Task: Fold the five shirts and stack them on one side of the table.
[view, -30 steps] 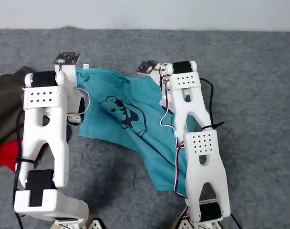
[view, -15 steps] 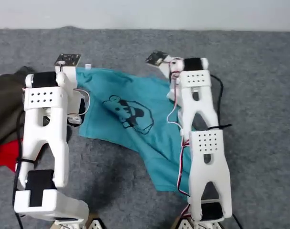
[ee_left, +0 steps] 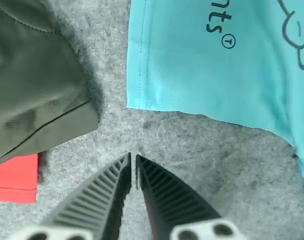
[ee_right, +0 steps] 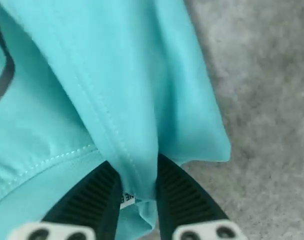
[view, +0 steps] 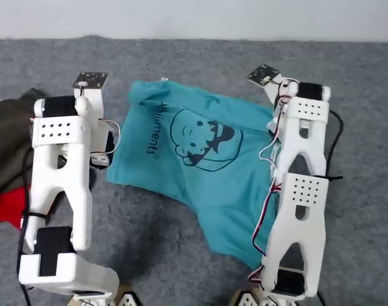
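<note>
Right wrist view: the right gripper point(ee_right: 135, 175) is clamped on a bunched fold of the teal shirt point(ee_right: 92, 75). In the left wrist view, the left gripper point(ee_left: 132, 159) is pinched together on nothing above the grey table point(ee_left: 192, 145), short of the shirt's hem (olive garment point(ee_left: 32, 75) and red garment point(ee_left: 12, 177) alongside). From above, the shirt lies spread between the arms.

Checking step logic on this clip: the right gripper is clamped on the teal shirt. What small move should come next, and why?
Probably draw the right gripper outward, away from the shirt's middle, to flatten the teal shirt. It is shut on a bunched fold, and the shirt lies skewed and creased on the grey table. The left gripper, shut, holds nothing.
</note>
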`<state>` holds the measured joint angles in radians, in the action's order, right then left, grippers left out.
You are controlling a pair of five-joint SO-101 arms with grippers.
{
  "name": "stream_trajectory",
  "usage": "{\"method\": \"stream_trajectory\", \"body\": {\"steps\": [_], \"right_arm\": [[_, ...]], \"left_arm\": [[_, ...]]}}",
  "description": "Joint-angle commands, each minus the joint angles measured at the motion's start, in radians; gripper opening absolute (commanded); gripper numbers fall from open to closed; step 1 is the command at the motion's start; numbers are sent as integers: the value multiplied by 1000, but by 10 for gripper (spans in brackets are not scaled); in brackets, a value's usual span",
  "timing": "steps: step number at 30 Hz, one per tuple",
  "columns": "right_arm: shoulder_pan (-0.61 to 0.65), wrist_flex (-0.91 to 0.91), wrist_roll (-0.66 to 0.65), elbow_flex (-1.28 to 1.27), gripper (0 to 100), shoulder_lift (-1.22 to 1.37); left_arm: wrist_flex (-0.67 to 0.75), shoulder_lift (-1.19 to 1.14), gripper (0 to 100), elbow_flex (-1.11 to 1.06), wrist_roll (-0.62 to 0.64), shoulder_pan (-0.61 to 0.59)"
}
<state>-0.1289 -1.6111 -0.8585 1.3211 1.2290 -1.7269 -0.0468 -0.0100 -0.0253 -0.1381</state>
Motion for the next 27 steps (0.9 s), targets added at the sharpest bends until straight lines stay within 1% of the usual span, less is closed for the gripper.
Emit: {"method": "stream_trajectory", "body": {"steps": [1, 3, 6, 9, 12, 15, 22, 27], "right_arm": [[-56, 45, 26, 48, 20, -13], [-84, 79, 98, 48, 31, -15], [-116, 87, 166, 48, 112, -15], [-120, 24, 173, 48, 184, -21], [-102, -84, 172, 89, 224, -30], [-67, -189, 144, 153, 229, -36], [-58, -185, 60, 203, 227, -36], [-22, -153, 20, 190, 226, -13]], "left_arm": [[-29, 48, 14, 2, 11, 11], [-29, 48, 14, -10, 11, 11], [-29, 48, 14, -42, 11, 11], [-29, 48, 14, -53, 11, 11], [-28, 48, 14, -53, 11, 11], [-28, 48, 14, -53, 11, 11], [-28, 48, 14, -53, 12, 11], [-28, 48, 14, -53, 12, 11]]}}
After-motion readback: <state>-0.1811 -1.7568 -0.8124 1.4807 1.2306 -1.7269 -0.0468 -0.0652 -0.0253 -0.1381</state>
